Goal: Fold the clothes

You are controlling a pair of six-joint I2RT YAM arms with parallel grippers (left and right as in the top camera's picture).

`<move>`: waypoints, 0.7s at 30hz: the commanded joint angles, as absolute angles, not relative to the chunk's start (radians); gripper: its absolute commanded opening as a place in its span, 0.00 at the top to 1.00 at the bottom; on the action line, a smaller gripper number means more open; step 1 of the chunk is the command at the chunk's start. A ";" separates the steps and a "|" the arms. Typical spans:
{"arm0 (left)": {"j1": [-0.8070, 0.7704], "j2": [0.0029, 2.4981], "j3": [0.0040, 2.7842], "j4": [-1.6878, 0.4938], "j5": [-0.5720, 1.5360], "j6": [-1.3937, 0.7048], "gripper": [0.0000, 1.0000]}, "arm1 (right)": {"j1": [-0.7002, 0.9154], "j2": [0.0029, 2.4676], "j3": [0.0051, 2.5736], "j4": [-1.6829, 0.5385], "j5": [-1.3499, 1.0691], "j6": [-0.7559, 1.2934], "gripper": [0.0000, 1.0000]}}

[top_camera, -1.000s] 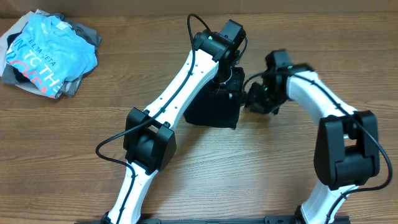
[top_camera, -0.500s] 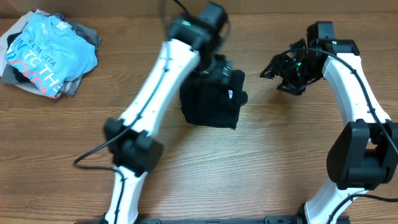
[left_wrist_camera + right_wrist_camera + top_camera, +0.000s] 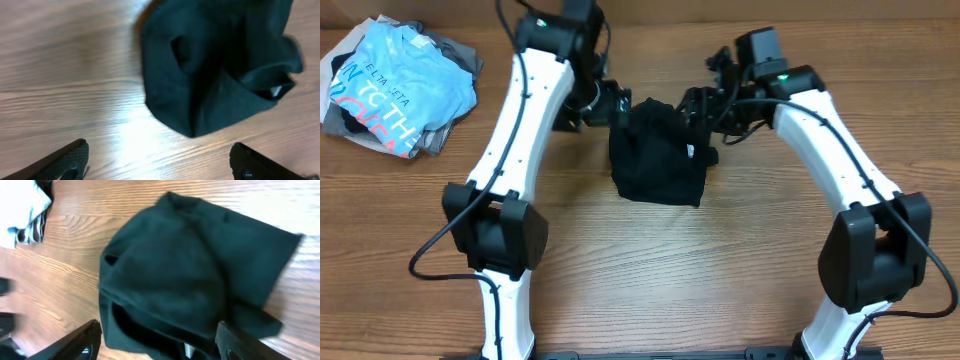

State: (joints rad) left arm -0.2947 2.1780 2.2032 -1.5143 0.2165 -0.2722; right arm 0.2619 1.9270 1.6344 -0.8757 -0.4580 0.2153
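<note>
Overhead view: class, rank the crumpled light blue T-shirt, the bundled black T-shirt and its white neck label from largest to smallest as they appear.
1. Light blue T-shirt, though it looks only a little larger than the next.
2. Black T-shirt.
3. White neck label, by far the smallest.
</note>
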 commanded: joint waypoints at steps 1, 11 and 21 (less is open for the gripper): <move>-0.303 2.193 2.115 -1.475 0.323 -0.213 0.08 | 0.281 1.911 1.658 -0.847 -0.397 0.213 0.22; -0.271 2.193 1.987 -1.443 0.265 -0.217 0.06 | 0.305 1.992 1.658 -0.833 -0.283 0.067 0.28; -0.234 2.193 1.981 -1.443 0.236 -0.217 0.00 | 0.383 1.992 1.657 -0.854 -0.179 0.022 0.28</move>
State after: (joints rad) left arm -0.2401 2.1902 1.9919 -1.4425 0.2531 -0.2317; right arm 0.3614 1.9911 1.6363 -0.8543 -0.2066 0.0479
